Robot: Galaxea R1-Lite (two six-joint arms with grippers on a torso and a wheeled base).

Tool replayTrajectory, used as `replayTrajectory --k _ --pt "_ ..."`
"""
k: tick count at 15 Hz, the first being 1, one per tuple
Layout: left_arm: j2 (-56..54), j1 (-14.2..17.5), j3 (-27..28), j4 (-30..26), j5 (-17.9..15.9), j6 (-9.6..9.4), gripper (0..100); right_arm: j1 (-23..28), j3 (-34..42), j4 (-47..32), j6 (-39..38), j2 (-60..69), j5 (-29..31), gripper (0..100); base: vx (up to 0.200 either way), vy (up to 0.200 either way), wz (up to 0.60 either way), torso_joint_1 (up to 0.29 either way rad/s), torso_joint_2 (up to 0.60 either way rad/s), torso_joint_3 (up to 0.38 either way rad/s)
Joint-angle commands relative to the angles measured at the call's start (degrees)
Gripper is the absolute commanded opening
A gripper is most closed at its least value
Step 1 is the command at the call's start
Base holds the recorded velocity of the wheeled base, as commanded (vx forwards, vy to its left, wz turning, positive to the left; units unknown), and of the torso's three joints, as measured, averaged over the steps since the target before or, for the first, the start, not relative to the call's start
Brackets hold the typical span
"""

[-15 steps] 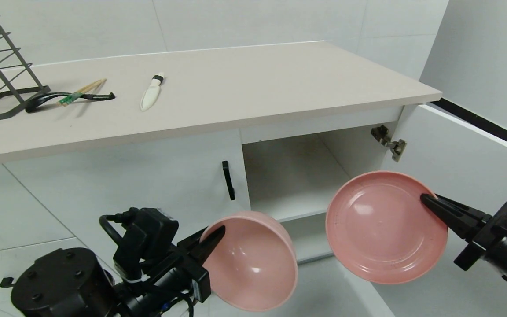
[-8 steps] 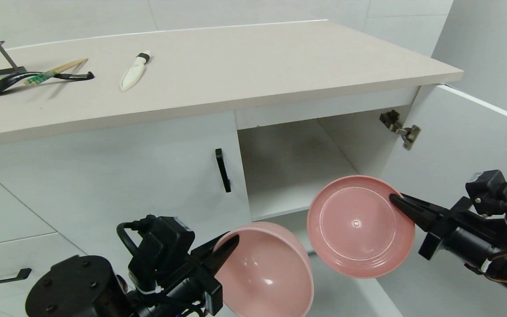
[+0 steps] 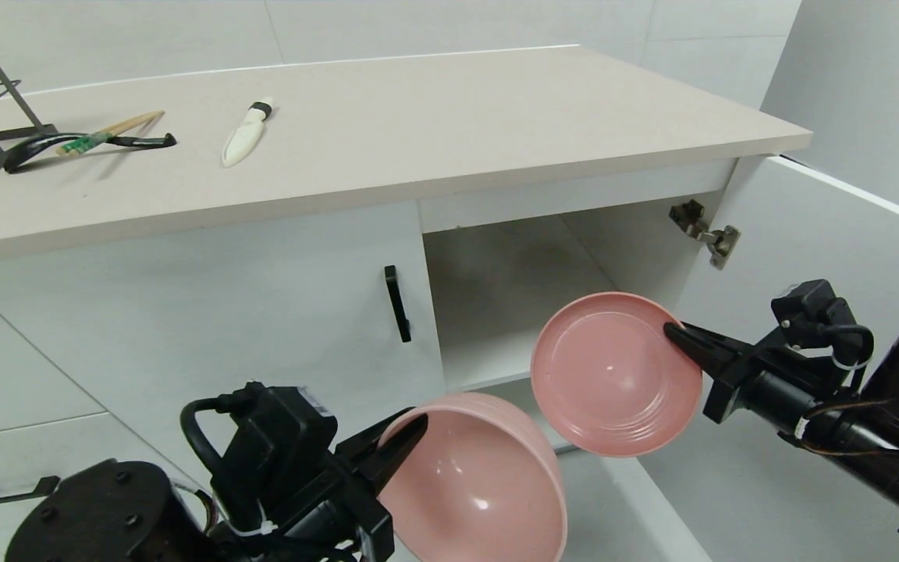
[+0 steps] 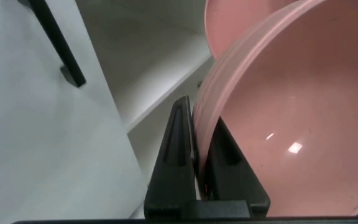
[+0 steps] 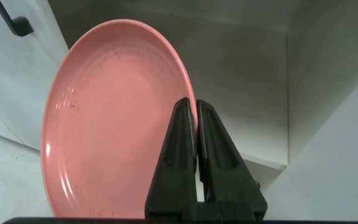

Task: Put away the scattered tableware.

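Your right gripper (image 3: 674, 334) clamps the rim of the round pink plastic plate (image 3: 613, 375), held on edge at centre right, facing the open white cabinet (image 3: 512, 281). It is nearer the opening than your left gripper (image 3: 412, 428), which pinches the pink plastic bowl (image 3: 488, 484) at lower centre.

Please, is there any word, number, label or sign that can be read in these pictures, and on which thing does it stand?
No text can be read.
Chopsticks: a green band with light marks, too small to read.
Pink plate, pink bowl, white knife: no print shows on them.
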State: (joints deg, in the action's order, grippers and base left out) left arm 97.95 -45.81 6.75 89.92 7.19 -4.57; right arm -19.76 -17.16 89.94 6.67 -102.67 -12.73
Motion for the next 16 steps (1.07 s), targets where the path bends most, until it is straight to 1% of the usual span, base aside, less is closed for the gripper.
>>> replayTrajectory --k 1,2,4,7,12,14,15,16 --pt "-2.94 0.02 -0.34 0.08 0.01 -0.97 0 -0.01 -0.06 0.06 0.01 -0.69 -0.02 0 0.0 0.0 0.0 0.0 0.0 0.0" --pt "-4.44 0.02 -0.69 0.08 0.01 -1.67 0 -0.01 -0.06 0.06 0.01 -0.78 -0.02 0 0.0 0.0 0.0 0.0 0.0 0.0" --pt "-4.88 0.02 -1.22 0.08 -0.07 -1.76 0 -0.01 0.03 0.06 0.01 -1.48 -0.02 0 0.0 0.0 0.0 0.0 0.0 0.0" --pt "-4.79 -0.07 -2.62 0.08 -0.07 -2.81 0 -0.01 0.11 0.06 0.01 -4.21 -0.02 0 0.0 0.0 0.0 0.0 0.0 0.0" --pt "-4.88 -0.15 -3.15 0.08 -0.07 -2.81 0 0.07 0.11 0.06 -0.16 -5.35 -0.11 0 0.0 0.0 0.0 0.0 0.0 0.0" --pt "-5.4 -0.15 -4.47 0.08 -0.07 -2.99 0 0.69 -0.24 0.06 -0.6 -6.67 -0.02 0 0.0 0.0 0.0 0.0 0.0 0.0" --pt "-6.02 -0.07 -5.96 0.08 -0.16 -4.04 0 0.69 -0.59 0.06 -2.01 -6.75 -0.02 0 0.0 0.0 0.0 0.0 0.0 0.0" --pt "-6.72 -0.07 -6.67 0.08 -0.16 -5.98 0 0.69 -1.47 0.06 -3.15 -6.93 -0.02 0 0.0 0.0 0.0 0.0 0.0 0.0"
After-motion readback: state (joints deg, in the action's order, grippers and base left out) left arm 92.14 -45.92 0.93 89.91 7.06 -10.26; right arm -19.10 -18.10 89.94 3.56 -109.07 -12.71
